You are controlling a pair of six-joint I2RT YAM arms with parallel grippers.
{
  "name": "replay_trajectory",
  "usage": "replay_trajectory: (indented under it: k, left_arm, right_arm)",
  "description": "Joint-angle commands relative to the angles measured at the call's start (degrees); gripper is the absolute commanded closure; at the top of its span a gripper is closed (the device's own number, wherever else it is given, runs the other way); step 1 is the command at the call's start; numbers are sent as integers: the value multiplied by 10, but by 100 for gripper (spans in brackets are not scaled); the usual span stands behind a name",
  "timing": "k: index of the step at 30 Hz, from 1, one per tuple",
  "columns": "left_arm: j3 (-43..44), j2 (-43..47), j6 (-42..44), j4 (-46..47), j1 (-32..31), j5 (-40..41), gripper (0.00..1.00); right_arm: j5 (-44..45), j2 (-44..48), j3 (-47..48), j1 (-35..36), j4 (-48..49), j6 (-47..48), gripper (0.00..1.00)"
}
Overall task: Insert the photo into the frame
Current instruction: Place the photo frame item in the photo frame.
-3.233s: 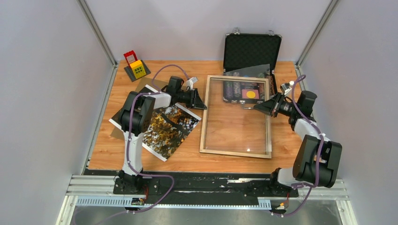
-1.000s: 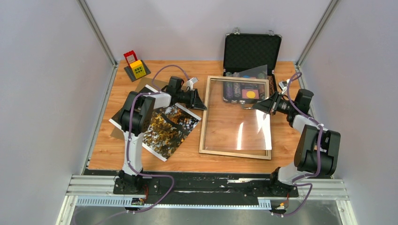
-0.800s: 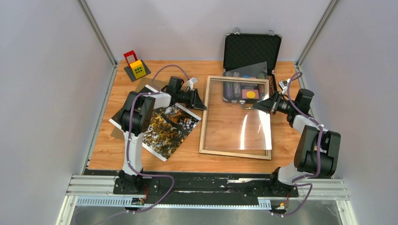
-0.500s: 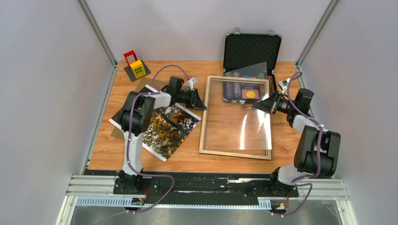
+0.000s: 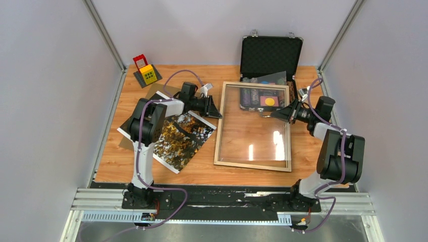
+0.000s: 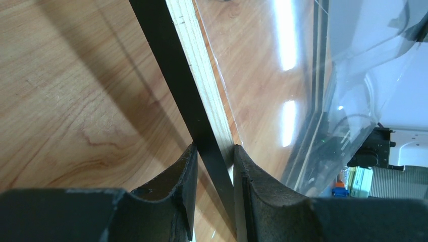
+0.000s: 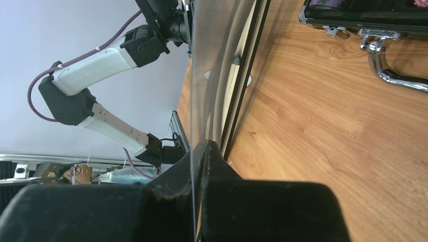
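Note:
The frame (image 5: 252,165), thin pale rails, lies mid-table. My left gripper (image 5: 218,112) is shut on its left rail near the middle. In the left wrist view the black and pale rail (image 6: 174,70) runs between the fingers of that gripper (image 6: 214,151). My right gripper (image 5: 275,115) is shut on the right edge of a clear sheet (image 5: 257,131) over the frame. The right wrist view shows that sheet (image 7: 212,60) edge-on in the closed right gripper (image 7: 201,151), beside the frame (image 7: 247,75). The photo (image 5: 184,138) lies flat left of the frame, partly under the left arm.
An open black case (image 5: 270,55) with chips stands partly under the frame's far end; its handle (image 7: 388,70) is near the right gripper. A brown board (image 5: 166,91) lies under the photo. A yellow and red toy (image 5: 147,73) sits at the back left. Walls close both sides.
The clear sheet, tilted up on its right side a second ago, has come down closer to the frame. The right gripper shifted slightly with it. The left arm has not moved.

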State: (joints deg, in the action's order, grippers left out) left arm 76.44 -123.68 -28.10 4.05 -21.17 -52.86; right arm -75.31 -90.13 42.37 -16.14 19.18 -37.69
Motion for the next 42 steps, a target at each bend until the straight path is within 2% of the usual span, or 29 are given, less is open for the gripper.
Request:
replay_trajectory:
  k: [1,23,42]
  left_arm:
    - [21,0,26,3,-3,-8,100]
    - [20,0,23,4,-2,-6,100]
    - [19,-1,23,5,-3,-6,100]
  right_arm:
    - [1,-10,23,4,23,-5,100]
    - [34,-26,14,4,10,-15,100]
    - [77,-41,13,2,-47,25,100]
